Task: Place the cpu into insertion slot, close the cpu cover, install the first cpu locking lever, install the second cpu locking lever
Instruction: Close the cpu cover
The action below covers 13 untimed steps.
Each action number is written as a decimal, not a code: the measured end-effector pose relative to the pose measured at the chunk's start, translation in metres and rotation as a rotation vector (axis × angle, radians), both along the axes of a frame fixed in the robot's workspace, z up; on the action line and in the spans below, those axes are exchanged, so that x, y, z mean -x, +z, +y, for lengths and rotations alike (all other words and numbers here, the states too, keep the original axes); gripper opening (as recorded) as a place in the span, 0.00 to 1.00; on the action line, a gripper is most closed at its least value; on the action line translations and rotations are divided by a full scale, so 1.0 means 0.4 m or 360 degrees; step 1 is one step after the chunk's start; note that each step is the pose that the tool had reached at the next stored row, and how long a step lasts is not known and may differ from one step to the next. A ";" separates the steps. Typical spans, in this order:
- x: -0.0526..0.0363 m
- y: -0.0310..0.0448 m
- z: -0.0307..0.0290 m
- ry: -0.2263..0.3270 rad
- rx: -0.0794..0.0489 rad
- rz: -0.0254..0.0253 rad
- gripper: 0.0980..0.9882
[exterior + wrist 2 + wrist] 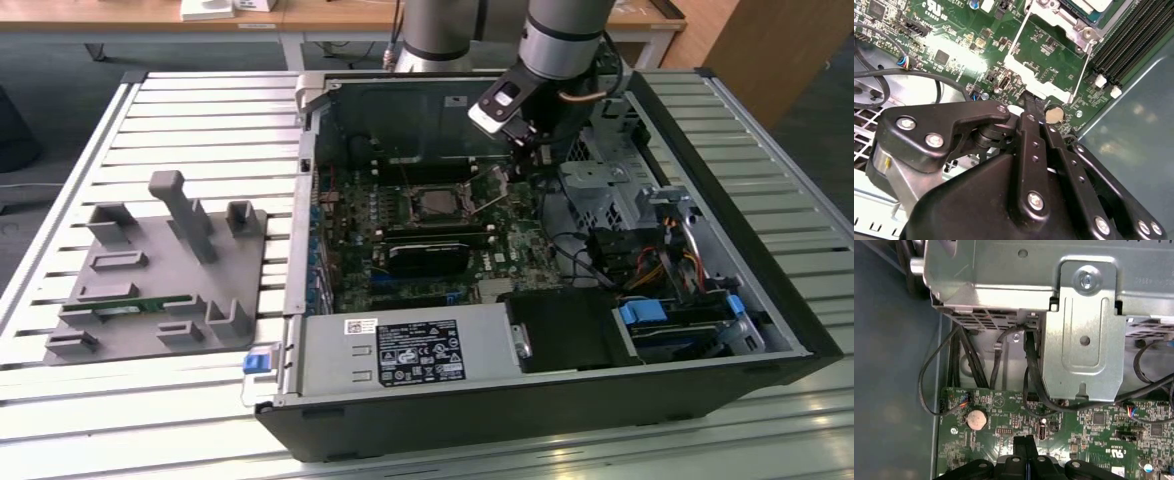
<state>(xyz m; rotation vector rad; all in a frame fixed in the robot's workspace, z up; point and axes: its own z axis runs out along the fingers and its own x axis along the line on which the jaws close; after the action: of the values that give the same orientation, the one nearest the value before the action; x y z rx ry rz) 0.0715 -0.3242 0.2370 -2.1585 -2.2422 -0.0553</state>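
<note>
Room: wooden desks are seen along the far edge of the exterior view, behind the work surface.

Surface: a table of pale metal slats carries everything. A grey moulded holder is set on it towards the exterior view's left, just beside the computer case.

Case: laid on its side with the lid off and the inside exposed. A labelled power supply box sits at its near edge and a green board lies on its floor. In the first wrist view a silvery metal cage with black cables is recorded above the board's edge.

Arm: the grey arm reaches down into the case from the far side.

Claw: in both wrist views its black fingers are pressed together. Whether anything is pinched cannot be told. The tips meet the free edge of the cover.

Socket: placed mid-board, near the claw.

Cover: noted tilted up off the socket, the board visible through its window in the second wrist view.

Chip: seated in the socket, grey top upward.

A coin battery is mounted on the board just beside the fingertips.
</note>
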 end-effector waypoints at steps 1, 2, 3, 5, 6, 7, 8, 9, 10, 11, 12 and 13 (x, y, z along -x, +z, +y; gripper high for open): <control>0.001 0.002 0.000 0.0000 0.0000 0.00001 0.01; 0.002 0.005 0.000 0.0000 0.0000 0.00003 0.01; 0.002 0.008 0.000 0.0000 0.0000 0.00007 0.01; 0.006 0.013 0.000 0.0000 0.0000 0.00010 0.01; 0.009 0.014 0.000 0.0000 0.0000 0.00011 0.01; 0.014 0.015 0.000 0.0000 -0.0001 0.00011 0.01; 0.019 0.015 0.000 0.0000 0.0000 0.00011 0.01; 0.024 0.015 0.000 0.0000 0.0000 0.00011 0.01; 0.028 0.015 0.000 0.0000 0.0000 0.00012 0.01; 0.032 0.015 0.000 0.0000 0.0000 0.00011 0.01; 0.037 0.015 0.000 0.0000 0.0000 0.00012 0.01; 0.041 0.015 0.000 0.0000 0.0000 0.00012 0.01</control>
<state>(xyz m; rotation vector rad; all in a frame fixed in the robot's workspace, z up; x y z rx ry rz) 0.0550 -0.3241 0.2430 -2.1581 -2.2417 -0.0546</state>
